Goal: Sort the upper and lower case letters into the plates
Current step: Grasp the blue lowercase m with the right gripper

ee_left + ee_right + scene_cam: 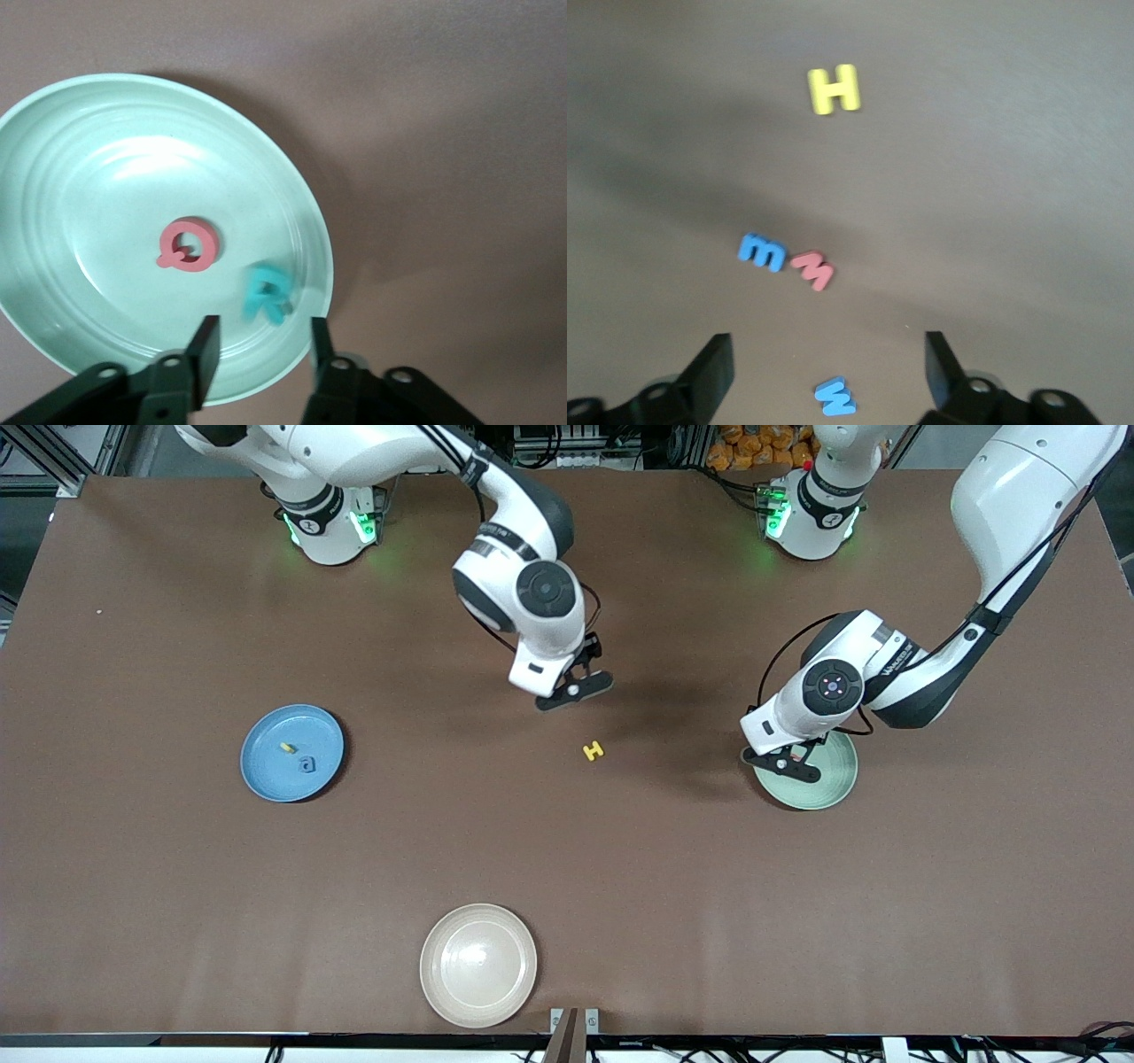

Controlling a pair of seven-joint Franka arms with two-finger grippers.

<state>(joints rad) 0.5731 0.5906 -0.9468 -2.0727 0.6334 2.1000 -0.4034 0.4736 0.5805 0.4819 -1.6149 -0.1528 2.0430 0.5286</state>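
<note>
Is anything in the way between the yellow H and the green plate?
Nothing visible on the table. The yellow H lies on bare brown table, and the green plate is toward the left arm's end. Only the left gripper hangs over that plate, open.

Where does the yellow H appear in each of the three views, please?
Front view: yellow H lies on the bare table, between the blue plate and mint plate.
Left wrist view: not in it.
Right wrist view: yellow H on bare table.
Shared landmark: the brown table.
</note>
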